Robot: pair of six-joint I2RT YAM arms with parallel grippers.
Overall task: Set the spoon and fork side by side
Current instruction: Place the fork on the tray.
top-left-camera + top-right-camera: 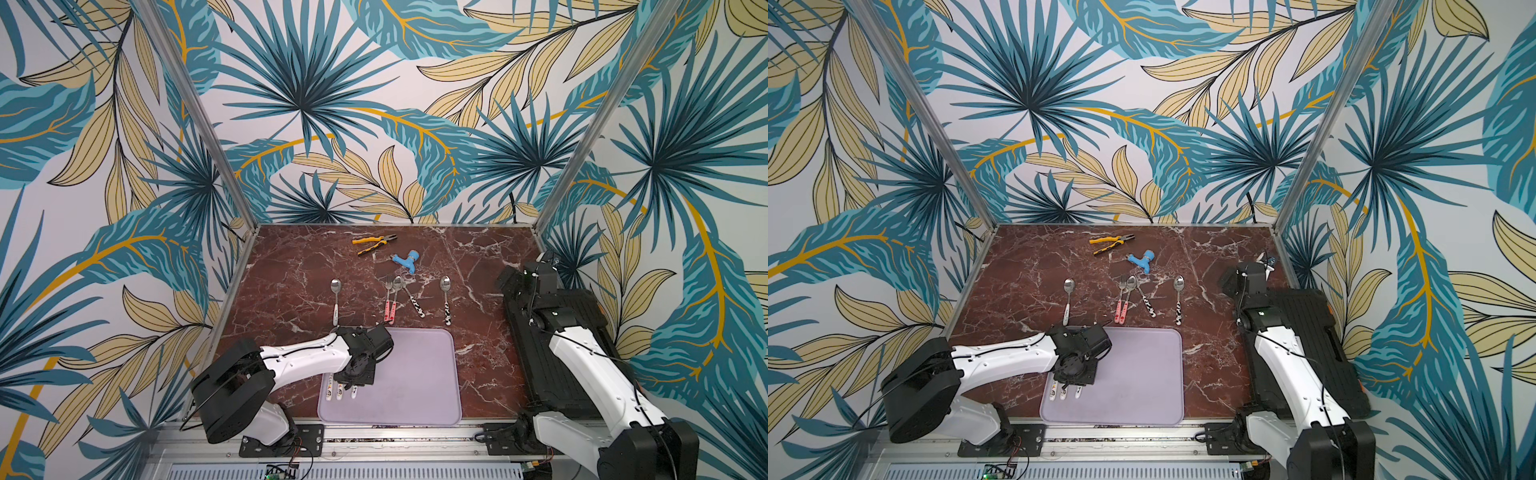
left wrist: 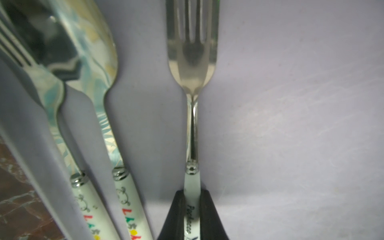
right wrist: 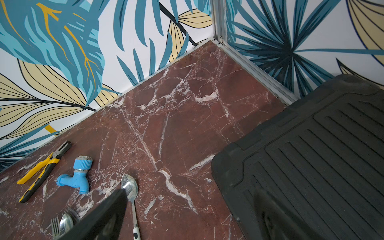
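In the left wrist view my left gripper (image 2: 192,194) is shut on the white handle of a fork (image 2: 192,62). The fork points straight out, low over the lilac tray (image 2: 291,124). Beside it on the tray lie a spoon (image 2: 89,52) and another fork (image 2: 41,83), both with white lettered handles. In both top views the left gripper (image 1: 353,376) (image 1: 1075,376) points down over the tray's left part (image 1: 415,374), and only three handle ends (image 1: 339,392) show beneath it. My right gripper (image 3: 190,192) (image 1: 513,282) is open and empty at the far right.
More cutlery lies on the marble behind the tray: a white-handled spoon (image 1: 336,299), a pink-handled pair (image 1: 390,301), a patterned-handled piece (image 1: 413,301) and a cow-patterned spoon (image 1: 446,299). Yellow pliers (image 1: 374,243) and a blue tap (image 1: 405,261) lie further back. A black case (image 1: 557,345) lies under the right arm.
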